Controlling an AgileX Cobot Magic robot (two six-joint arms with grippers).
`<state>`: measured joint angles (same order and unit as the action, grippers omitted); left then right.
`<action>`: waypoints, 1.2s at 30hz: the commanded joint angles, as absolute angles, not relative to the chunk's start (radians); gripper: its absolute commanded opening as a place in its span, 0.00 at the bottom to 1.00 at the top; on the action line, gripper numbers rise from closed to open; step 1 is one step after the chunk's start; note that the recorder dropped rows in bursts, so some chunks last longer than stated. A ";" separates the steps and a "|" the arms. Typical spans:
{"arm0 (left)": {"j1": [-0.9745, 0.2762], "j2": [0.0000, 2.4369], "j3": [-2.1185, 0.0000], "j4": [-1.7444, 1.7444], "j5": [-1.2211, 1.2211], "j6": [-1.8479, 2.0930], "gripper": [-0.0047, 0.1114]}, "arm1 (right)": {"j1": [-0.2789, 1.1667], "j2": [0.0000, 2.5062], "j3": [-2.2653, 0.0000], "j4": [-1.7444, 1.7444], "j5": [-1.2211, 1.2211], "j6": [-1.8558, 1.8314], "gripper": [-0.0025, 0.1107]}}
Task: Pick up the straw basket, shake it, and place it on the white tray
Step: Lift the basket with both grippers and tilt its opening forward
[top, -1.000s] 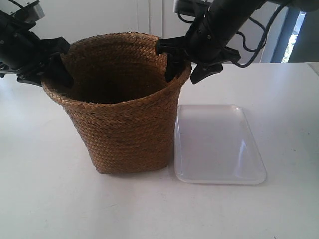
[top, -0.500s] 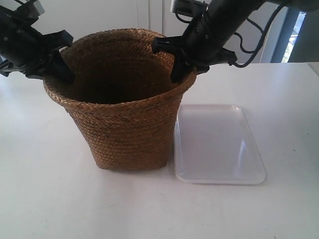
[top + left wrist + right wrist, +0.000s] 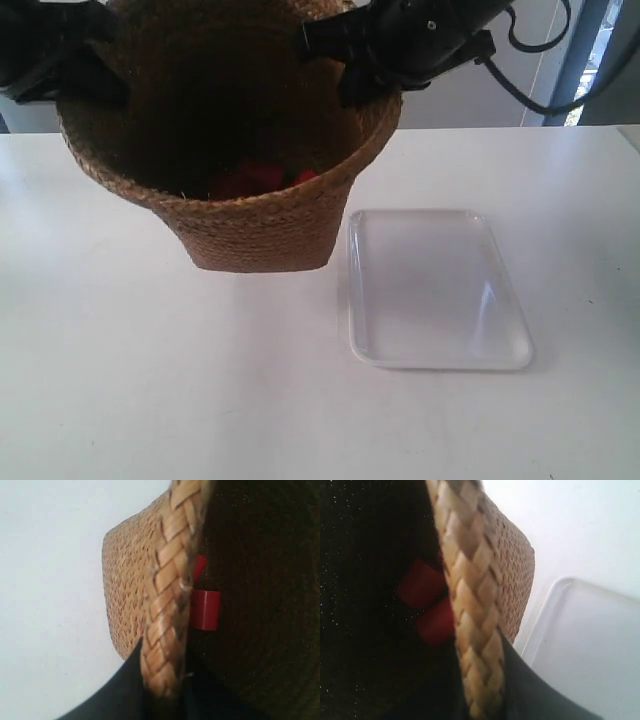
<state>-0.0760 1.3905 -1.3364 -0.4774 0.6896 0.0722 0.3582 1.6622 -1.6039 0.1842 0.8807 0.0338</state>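
The straw basket (image 3: 260,225) hangs in the air above the table, tilted so its dark inside faces the exterior camera. Red objects (image 3: 255,180) lie at its bottom. My left gripper (image 3: 162,690) is shut on the braided rim (image 3: 170,605), one finger outside and one inside; it belongs to the arm at the exterior view's left (image 3: 50,50). My right gripper (image 3: 485,700) is shut on the opposite rim (image 3: 470,605), on the arm at the exterior view's right (image 3: 410,40). The white tray (image 3: 436,288) lies flat on the table beside the basket and below it.
The white table (image 3: 120,380) stretches around the tray. A wall and a window frame (image 3: 580,60) stand behind it. In the right wrist view the tray's corner (image 3: 585,645) shows just past the basket's side.
Both arms have risen and lifted the basket off the table. The basket has tipped toward the camera, and red objects inside have come into sight.
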 commanded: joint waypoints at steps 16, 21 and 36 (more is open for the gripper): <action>-0.094 1.118 -1.112 -0.452 0.611 0.162 0.04 | 0.399 1.467 -1.321 0.189 0.781 -0.086 0.02; -0.094 1.065 -1.037 -0.456 0.575 0.162 0.04 | 0.399 1.429 -1.253 0.189 0.756 -0.086 0.02; -0.141 1.036 -0.985 -0.574 0.442 0.224 0.04 | 0.478 1.419 -1.195 0.179 0.563 -0.020 0.02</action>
